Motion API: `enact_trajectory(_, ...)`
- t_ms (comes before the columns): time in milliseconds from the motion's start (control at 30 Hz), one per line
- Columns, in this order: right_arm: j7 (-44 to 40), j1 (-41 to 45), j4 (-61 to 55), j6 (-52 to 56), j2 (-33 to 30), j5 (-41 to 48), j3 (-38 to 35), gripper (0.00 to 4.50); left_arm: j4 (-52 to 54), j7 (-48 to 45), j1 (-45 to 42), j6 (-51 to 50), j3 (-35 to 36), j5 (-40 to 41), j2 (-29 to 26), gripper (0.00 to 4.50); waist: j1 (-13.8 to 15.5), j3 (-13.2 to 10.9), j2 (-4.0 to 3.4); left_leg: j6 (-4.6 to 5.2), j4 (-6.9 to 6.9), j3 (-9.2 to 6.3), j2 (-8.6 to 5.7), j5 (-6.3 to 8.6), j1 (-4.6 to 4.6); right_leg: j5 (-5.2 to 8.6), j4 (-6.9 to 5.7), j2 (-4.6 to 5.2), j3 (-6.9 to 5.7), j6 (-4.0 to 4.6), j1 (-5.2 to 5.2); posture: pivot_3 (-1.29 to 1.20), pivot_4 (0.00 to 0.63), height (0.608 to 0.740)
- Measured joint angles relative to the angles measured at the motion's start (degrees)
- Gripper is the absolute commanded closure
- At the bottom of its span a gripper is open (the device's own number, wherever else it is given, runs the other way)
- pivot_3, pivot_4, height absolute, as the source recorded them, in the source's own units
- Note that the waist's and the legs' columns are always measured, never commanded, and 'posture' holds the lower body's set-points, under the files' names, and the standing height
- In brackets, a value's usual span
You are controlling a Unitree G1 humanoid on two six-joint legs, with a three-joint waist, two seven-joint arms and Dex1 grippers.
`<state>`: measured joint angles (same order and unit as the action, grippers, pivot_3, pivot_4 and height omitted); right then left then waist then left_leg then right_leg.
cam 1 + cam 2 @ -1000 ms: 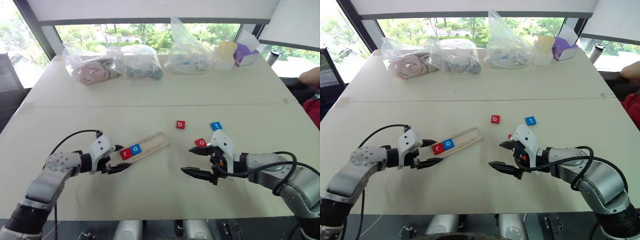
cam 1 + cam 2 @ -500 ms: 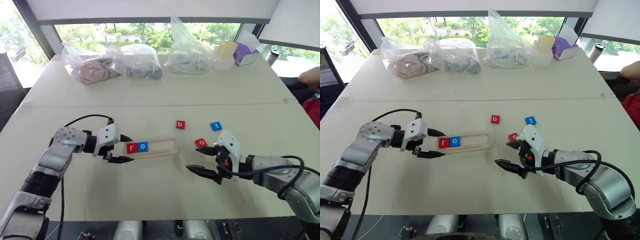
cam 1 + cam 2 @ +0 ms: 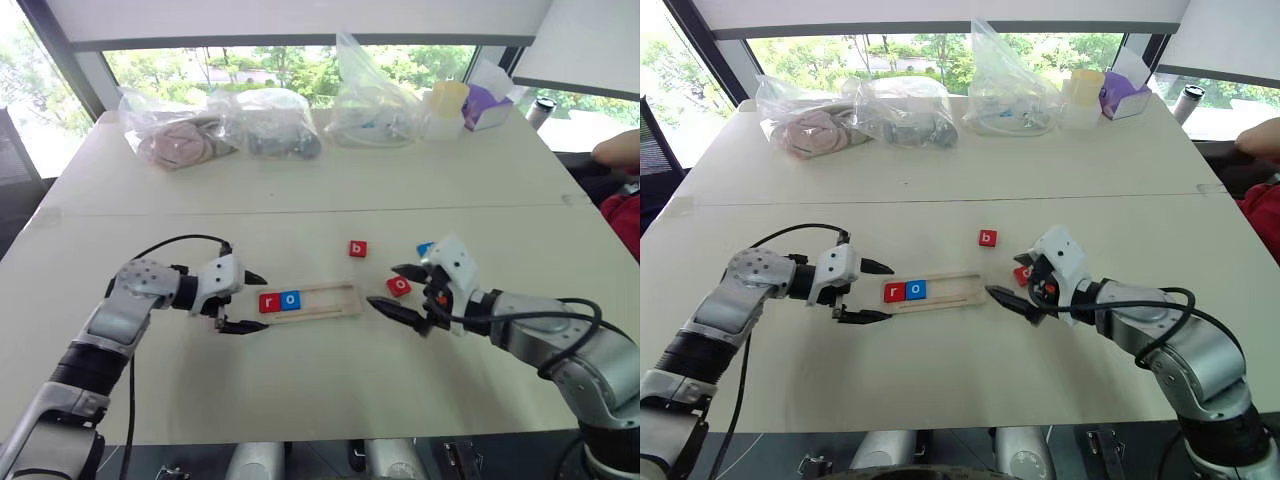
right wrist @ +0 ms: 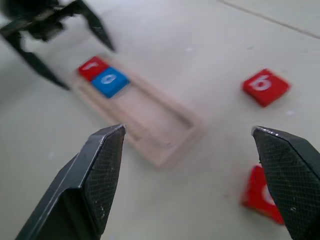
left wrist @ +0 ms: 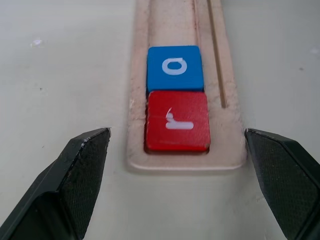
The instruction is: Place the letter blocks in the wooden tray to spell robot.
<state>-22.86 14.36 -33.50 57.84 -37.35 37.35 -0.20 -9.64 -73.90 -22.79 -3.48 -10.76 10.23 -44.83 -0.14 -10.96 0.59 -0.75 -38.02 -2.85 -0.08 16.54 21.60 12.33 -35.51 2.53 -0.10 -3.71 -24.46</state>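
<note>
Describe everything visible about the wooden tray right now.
The wooden tray is a long, narrow holder of pale wood with a thin raised rim and rounded corners, lying flat on the table. At one end sit a red "r" block and, touching it, a blue "o" block; the rest of the tray is bare. The open left gripper straddles the "r" end, with a gap to each finger. The open right gripper hovers near the other end.

Red r block (image 5: 177, 121) and blue o block (image 5: 174, 68) touch at the wooden tray's (image 5: 231, 125) end, between spread jaws.
</note>
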Motion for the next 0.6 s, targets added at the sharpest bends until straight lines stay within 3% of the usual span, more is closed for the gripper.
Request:
enact_trajectory(200, 14.22, 12.11, 9.76, 11.25, 16.01, -4.32, 2.1, 0.39, 4.48, -0.23, 0.66, -3.78, 4.31, 1.66, -5.05, 0.03, -0.8, -0.02, -0.03, 0.0, 0.02, -0.13, -0.01, 0.0, 0.03, -0.01, -0.21, 0.03, 0.08, -0.01, -0.15, 0.0, 0.15, 0.74)
enact_trajectory(400, 22.59, 18.88, 21.83, 12.22, 25.45, -11.93, 3.14, 0.39, 15.26, 4.55, 3.46, -13.68, 12.1, 7.08, -6.63, 0.03, -0.77, -0.01, -0.01, 0.0, 0.03, -0.2, -0.05, 0.0, 0.03, -0.04, -0.44, 0.14, 0.11, -0.23, -0.2, 0.0, 0.15, 0.74)
enact_trajectory(600, 23.62, 20.94, 27.44, 12.19, 27.54, -15.88, 3.18, 0.39, 24.06, 11.35, 8.5, -19.86, 14.05, 9.34, -4.78, 0.03, -0.82, -0.02, -0.03, 0.0, 0.02, -0.23, -0.09, -0.01, -0.04, -0.06, -0.52, 0.1, 0.12, -0.26, -0.2, 0.0, 0.15, 0.74)
